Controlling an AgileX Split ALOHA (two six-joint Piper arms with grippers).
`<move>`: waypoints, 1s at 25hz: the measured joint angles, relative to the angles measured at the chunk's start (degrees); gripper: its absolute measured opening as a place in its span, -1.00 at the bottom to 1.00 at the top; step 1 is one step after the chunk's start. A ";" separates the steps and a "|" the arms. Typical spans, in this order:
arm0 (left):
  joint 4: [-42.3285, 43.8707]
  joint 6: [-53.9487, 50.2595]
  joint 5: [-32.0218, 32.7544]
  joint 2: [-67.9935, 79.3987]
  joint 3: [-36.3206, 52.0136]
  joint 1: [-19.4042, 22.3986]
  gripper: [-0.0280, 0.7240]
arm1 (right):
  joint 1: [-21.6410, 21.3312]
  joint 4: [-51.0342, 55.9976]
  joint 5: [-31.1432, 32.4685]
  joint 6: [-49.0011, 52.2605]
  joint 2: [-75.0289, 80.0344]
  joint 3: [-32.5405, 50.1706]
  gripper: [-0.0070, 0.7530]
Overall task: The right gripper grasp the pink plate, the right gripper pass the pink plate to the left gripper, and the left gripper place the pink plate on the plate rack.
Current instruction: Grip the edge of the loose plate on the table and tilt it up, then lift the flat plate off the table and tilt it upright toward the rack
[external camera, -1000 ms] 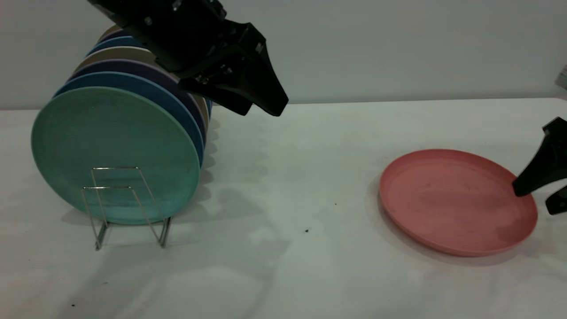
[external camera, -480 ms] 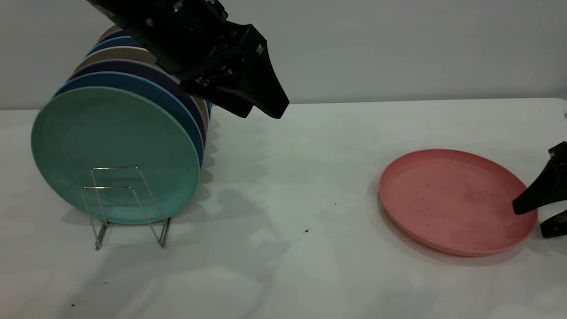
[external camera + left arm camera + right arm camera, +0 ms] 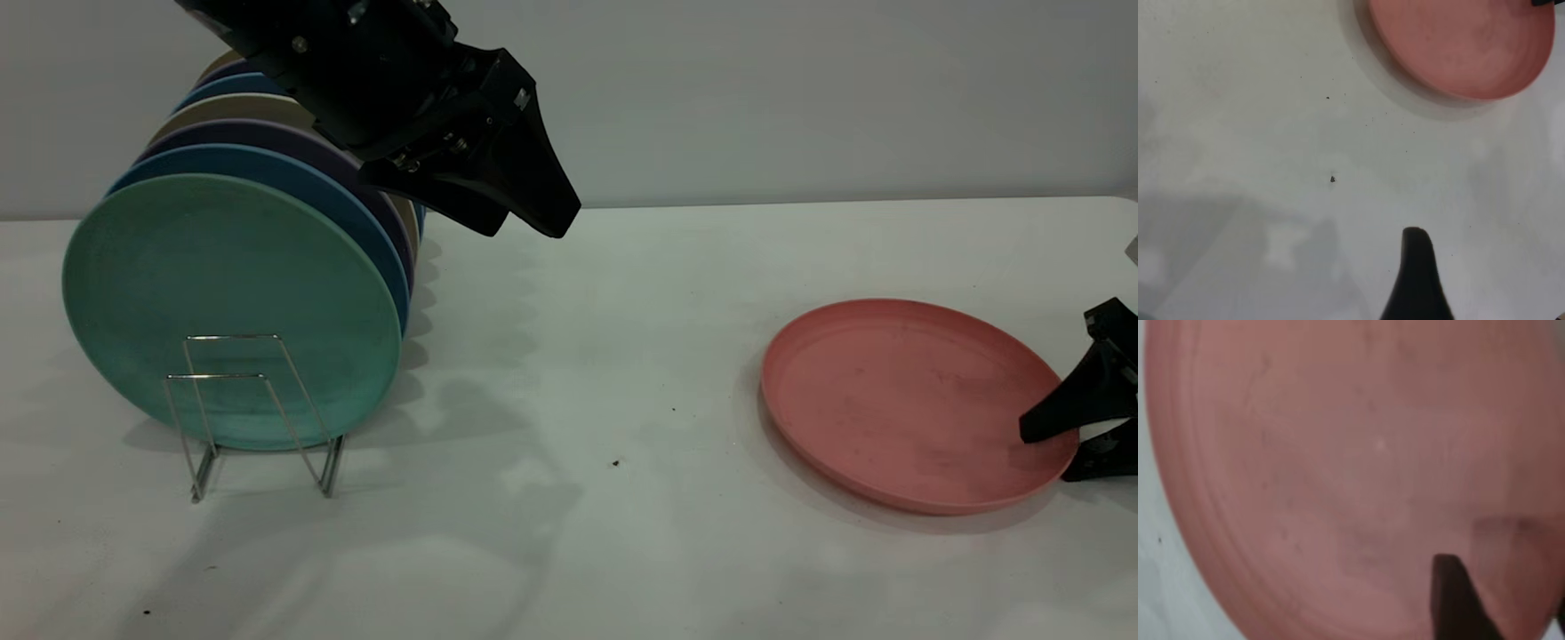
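Plates (image 3: 267,178) fill rack (image 3: 258,409); R end effector (image 3: 1053,453) straddles pink plate (image 3: 898,400) rim.

Right pincer (image 3: 1062,453): cut off by the exterior view's right edge, only the two finger ends show; body and module are out of frame. Its lower finger (image 3: 1098,462) sits behind the pink plate (image 3: 907,400) rim, tip partly hidden. Right wrist view shows one dark finger (image 3: 1455,600), blurred; the plate overfills that frame, rim cut off on most sides.

Left pincer (image 3: 524,213): arm cut off at the exterior's top edge. Left wrist view shows only one finger (image 3: 1417,280); the other is out of frame.

Plate rack (image 3: 258,409): only the near two loops are visible, the rest is hidden behind the mint-green plate (image 3: 227,302). Plates behind it show only as rim slivers; count unclear.
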 joint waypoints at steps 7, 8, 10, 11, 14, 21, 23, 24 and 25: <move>0.00 0.00 -2.27 0.00 0.00 0.00 0.65 | 0.05 1.61 -0.20 -0.16 0.83 0.00 -0.93; 0.00 0.00 -2.84 0.00 0.00 0.00 0.65 | 0.12 1.61 0.15 -0.59 0.83 0.00 -0.94; 0.00 0.00 -3.94 0.00 0.00 0.00 0.65 | 0.12 2.22 1.83 -2.58 0.66 0.00 -0.95; 0.00 0.00 -4.81 0.01 0.00 0.00 0.65 | 0.12 2.37 3.40 -3.83 0.19 -0.07 -0.94; 0.00 0.06 -6.80 0.06 -0.58 0.00 0.65 | 0.70 3.05 8.71 -5.44 -2.13 -0.89 -0.94; -1.06 0.10 -3.18 3.83 -7.43 0.00 0.65 | 9.75 3.00 14.70 -8.01 -4.50 -1.14 -0.94; -1.10 0.10 -1.12 5.58 -8.93 0.07 0.65 | 13.11 3.72 15.95 -9.79 -4.50 -1.14 -0.94; -1.13 0.10 -0.73 6.28 -9.16 0.07 0.65 | 14.10 4.11 16.42 -10.37 -4.50 -1.14 -0.94; -1.13 0.10 -0.44 6.82 -9.33 0.13 0.65 | 14.92 4.52 16.57 -10.82 -4.50 -1.14 -0.94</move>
